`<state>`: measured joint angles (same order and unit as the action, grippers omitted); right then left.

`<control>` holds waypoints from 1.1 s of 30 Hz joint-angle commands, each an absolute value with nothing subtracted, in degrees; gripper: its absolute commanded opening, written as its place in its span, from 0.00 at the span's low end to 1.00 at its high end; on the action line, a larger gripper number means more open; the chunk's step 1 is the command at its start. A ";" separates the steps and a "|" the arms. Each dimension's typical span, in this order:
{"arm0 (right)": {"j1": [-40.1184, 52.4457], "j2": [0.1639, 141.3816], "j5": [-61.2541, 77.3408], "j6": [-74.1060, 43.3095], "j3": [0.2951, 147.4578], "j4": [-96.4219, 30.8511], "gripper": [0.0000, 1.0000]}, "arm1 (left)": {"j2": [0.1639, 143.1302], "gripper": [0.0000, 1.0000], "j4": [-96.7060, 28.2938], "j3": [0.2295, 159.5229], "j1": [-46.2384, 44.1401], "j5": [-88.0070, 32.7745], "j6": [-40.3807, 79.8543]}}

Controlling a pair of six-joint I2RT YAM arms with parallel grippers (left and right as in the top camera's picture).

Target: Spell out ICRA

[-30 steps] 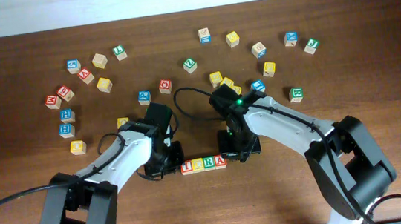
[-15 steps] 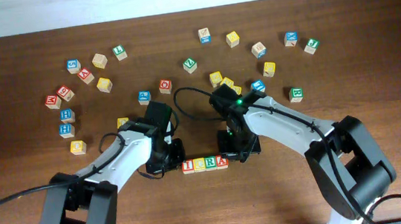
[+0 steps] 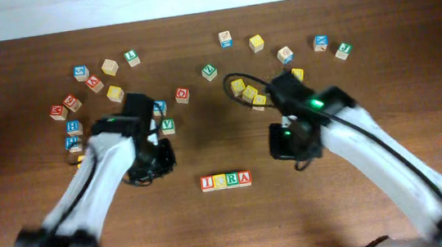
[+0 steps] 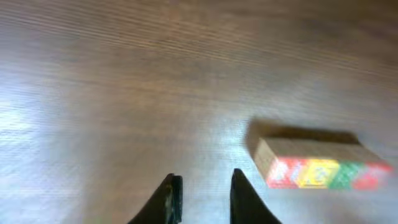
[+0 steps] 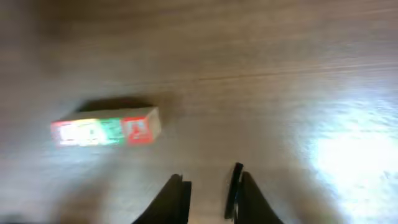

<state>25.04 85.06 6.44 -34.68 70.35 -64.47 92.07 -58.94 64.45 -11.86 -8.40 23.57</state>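
Wooden cubes spelling ICRA lie touching in one row on the counter; left gripper and right gripper stand apart on either side, jaws slightly parted, empty. Spelling appears complete; the next move calls only for a retreat without nudging the row.

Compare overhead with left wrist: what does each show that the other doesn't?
Overhead only: both arms, the right end effector, the loose cubes scattered across the far side of the table, and legible letters on the row.
Left wrist only: the left end effector up close, slightly open, holding nothing, off to the side of the row.
Both: the ICRA row, four cubes touching in a line, clear of either arm.
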 commanded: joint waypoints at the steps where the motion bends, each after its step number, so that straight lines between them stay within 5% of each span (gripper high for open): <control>1: 24.77 70.48 3.75 -34.92 71.70 -68.14 0.34 | 79.29 0.59 -62.08 66.35 -11.73 -7.64 23.03; 3: 24.77 62.35 3.77 -34.94 71.68 -71.20 0.50 | 73.45 0.99 -64.71 66.32 -11.73 -7.64 23.03; 7: 24.77 50.94 3.70 -34.96 70.94 -75.68 0.72 | 64.97 0.99 -68.71 66.22 -12.58 -7.64 23.05; 9: 24.77 44.53 2.70 -35.05 68.40 -76.55 0.98 | 59.55 0.99 -68.42 64.40 -16.01 -7.62 23.90; 15: 24.77 33.08 2.48 -38.39 62.04 -76.38 0.99 | 49.21 0.99 -61.54 52.25 -25.65 -4.60 30.85; 33: 24.77 32.97 2.50 -38.39 62.04 -77.84 0.98 | 52.75 0.99 -60.07 50.28 -25.82 -4.67 30.81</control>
